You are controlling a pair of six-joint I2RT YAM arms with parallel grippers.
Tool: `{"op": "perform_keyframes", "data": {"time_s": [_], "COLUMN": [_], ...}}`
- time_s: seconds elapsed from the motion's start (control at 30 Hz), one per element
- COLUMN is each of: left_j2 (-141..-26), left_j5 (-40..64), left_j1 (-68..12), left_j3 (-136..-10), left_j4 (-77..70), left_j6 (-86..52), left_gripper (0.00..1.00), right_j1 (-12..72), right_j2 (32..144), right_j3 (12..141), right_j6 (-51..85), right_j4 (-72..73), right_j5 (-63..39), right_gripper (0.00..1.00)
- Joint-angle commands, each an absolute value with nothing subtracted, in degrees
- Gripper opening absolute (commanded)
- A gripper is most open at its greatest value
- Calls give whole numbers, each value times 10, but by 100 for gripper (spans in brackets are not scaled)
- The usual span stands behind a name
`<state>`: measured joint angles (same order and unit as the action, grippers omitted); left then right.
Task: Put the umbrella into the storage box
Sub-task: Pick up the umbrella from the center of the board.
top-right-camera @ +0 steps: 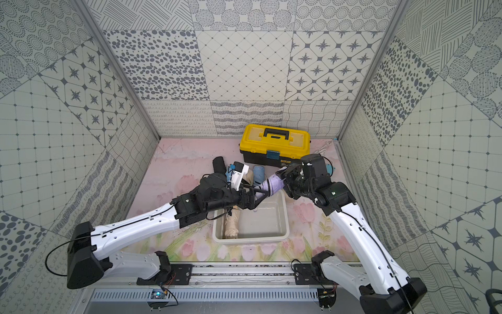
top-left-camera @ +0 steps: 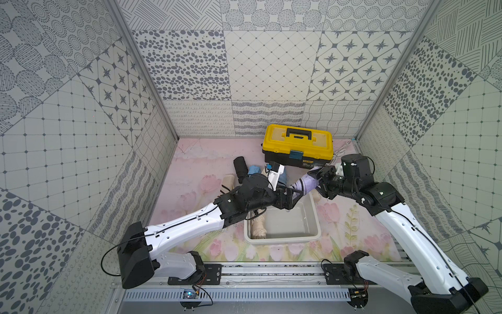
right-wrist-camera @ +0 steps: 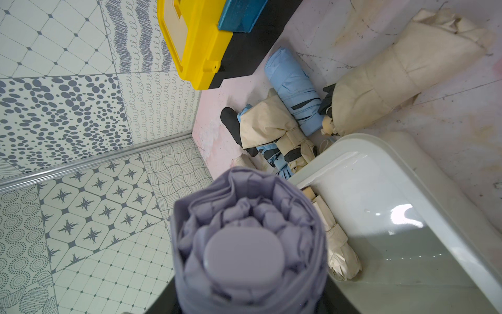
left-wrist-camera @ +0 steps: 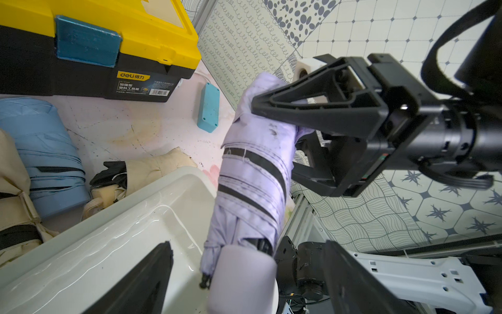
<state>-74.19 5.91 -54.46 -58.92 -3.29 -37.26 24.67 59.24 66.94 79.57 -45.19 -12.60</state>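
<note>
My right gripper (top-left-camera: 320,178) (left-wrist-camera: 271,136) is shut on a folded lilac umbrella (top-left-camera: 304,183) (top-right-camera: 271,181) (left-wrist-camera: 252,176) (right-wrist-camera: 244,244) and holds it slanted above the far rim of the white storage box (top-left-camera: 282,239) (top-right-camera: 250,239) (left-wrist-camera: 152,187) (right-wrist-camera: 353,141). The umbrella's lower handle end lies between the fingers of my left gripper (top-left-camera: 297,194) (top-right-camera: 258,194) (left-wrist-camera: 248,244). That gripper is open, with a gap on each side of the handle. A beige folded umbrella (top-left-camera: 258,225) (right-wrist-camera: 339,250) lies inside the box along its left wall.
A yellow-lidded black toolbox (top-left-camera: 297,144) (left-wrist-camera: 81,54) stands at the back. Blue (left-wrist-camera: 40,152), beige (right-wrist-camera: 394,68) and black (top-left-camera: 240,167) folded umbrellas lie piled beyond the box's far left corner. A small teal block (left-wrist-camera: 208,107) lies near the right wall.
</note>
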Motion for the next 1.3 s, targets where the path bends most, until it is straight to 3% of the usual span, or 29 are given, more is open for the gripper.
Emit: {"op": "perform_keyframes", "data": {"time_s": [0.0, 0.7, 0.77, 0.87, 0.9, 1.0, 1.1, 1.27], "left_j2": [-736, -744, -742, -738, -738, -735, -734, -725], "left_j5": [91, 94, 92, 85, 84, 78, 80, 94], "left_j1": [-541, -535, -536, -535, -534, -526, -508, -477], "left_j3": [-578, -584, -583, -587, -590, -603, -620, -640], "left_j4": [-103, -104, -103, -93, -85, -49, 9, 86], "left_j6": [-368, -366, -370, -380, -384, -400, -431, -501], "left_gripper": [81, 28, 22, 13, 11, 1, 0, 0], "right_j1": [259, 276, 278, 277, 276, 271, 266, 268], "right_j2": [590, 593, 594, 591, 589, 577, 557, 545], "right_j3": [686, 664, 662, 658, 655, 649, 646, 669], "right_j6": [812, 838, 831, 797, 774, 669, 534, 270], "right_j4": [-393, -348, -348, -348, -348, -349, -357, -423], "right_j5": [-105, -101, -98, -87, -80, -62, -46, -16], "right_gripper": [49, 50, 54, 70, 77, 85, 92, 94]}}
